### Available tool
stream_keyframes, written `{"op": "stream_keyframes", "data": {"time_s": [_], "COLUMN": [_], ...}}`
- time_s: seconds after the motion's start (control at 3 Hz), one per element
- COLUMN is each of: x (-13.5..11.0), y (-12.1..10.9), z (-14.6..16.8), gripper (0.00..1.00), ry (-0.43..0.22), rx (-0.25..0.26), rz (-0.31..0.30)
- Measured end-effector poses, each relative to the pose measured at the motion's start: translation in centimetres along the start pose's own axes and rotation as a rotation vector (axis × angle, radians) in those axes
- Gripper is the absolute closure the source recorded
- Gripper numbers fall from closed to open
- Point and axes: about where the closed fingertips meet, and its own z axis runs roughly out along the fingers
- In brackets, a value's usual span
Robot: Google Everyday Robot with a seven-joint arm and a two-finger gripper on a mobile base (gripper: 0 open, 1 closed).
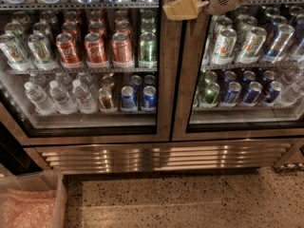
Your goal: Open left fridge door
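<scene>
— How is the left fridge door [164, 84] seen?
— It is seen shut and upright, with its brushed steel frame set flush beside the neighbouring door [237, 133].
— What is shown through its glass?
— Red cola cans [96, 49] are ranged at mid-height, and clear water bottles [59, 98] are stood below them on the left.
— Where is the gripper [183, 6] found?
— It is held before the top of the door's right stile.

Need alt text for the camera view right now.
The gripper hangs at the top, in front of the steel frames where the closed left fridge door, showing red cola cans and water bottles, meets the right door. A clear bin stands at lower left.
</scene>
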Motion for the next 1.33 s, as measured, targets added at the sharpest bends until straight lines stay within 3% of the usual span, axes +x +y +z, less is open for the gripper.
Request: {"op": "stream_keyframes", "data": {"time_s": [1.33], "x": [0.05], "y": [-0.28], "z": [-0.20], "gripper": [1.00], "ry": [-0.004], "rx": [0.005], "rz": [0.005]}}
